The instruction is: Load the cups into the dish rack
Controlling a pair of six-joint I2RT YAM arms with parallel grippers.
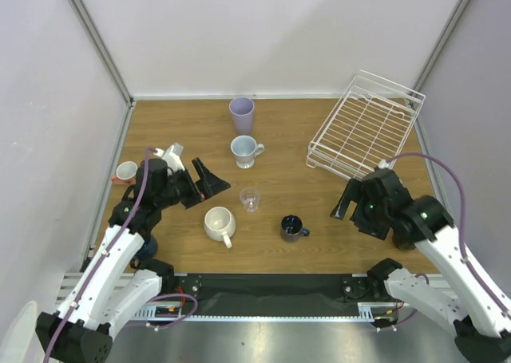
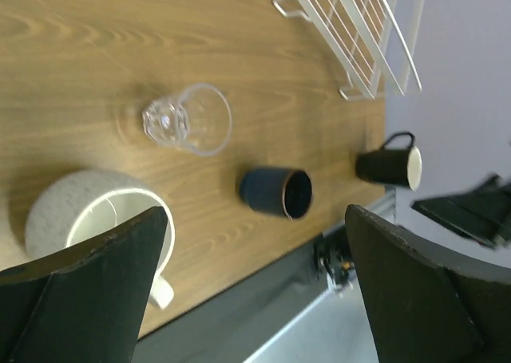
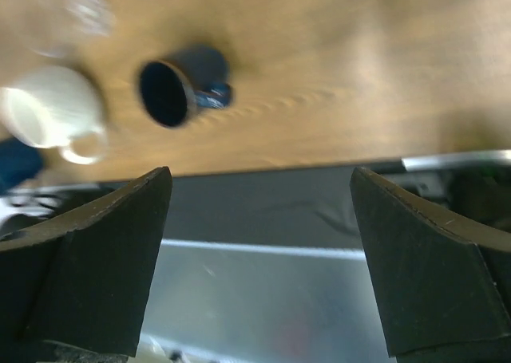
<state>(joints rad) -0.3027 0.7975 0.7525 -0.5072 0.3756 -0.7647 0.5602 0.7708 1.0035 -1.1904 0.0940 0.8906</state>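
Pale walls (image 1: 279, 36) stand around a brown wooden surface (image 1: 303, 179). A white wire rack (image 1: 363, 128) sits in the far right corner. All the cups stand outside it, on the wood.

A tall purple cup (image 1: 242, 114) is at the back, in the middle. Just in front of it is a pale blue mug (image 1: 246, 150). Nearer still is a clear glass (image 1: 251, 199). A cream mug (image 1: 219, 222) is near the front, left of the glass. A dark blue mug (image 1: 293, 227) is near the front, right of the glass. A small orange-brown cup (image 1: 126, 171) is at the left edge, just beside the left arm. The left wrist view also shows a black mug (image 2: 387, 165) near the front edge, past the dark blue mug.

The left pincer (image 1: 214, 181) is wide open and holds nothing. It points at the glass, with the cream mug just below it. The right pincer (image 1: 345, 202) is wide open too and holds nothing. It is near the front of the rack, and the dark blue mug is to its left.

A purple cable (image 1: 431, 159) runs along each arm.
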